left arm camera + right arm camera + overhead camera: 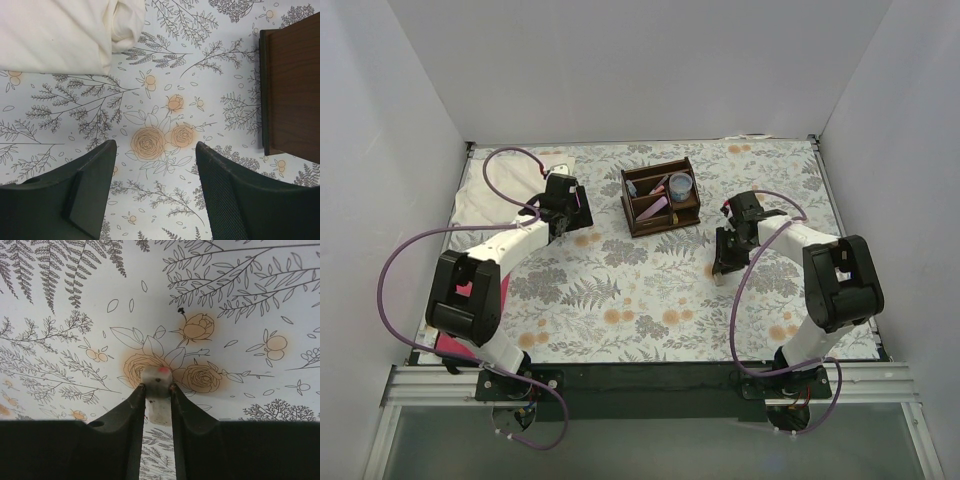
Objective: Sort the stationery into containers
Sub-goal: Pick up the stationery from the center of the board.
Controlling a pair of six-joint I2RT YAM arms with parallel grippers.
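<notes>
Careful, your right gripper [157, 386] is pinching the tiny block [156, 376] with just its tips, well short of the organiser [665, 222], so a jerky swing could flick it out; left gripper [155, 145] is open, empty.

Bright and even, softly lit from overhead. Faint, short shadows on the flower-printed white desk [620, 290]. Crisp pattern throughout; dim and slightly soft along the wrist views' bottom edges.

Organiser [292, 85] and white cloth [55, 35] partly beyond the left-wrist view's edges; small block [157, 390] partly behind fingers [125, 415].
</notes>
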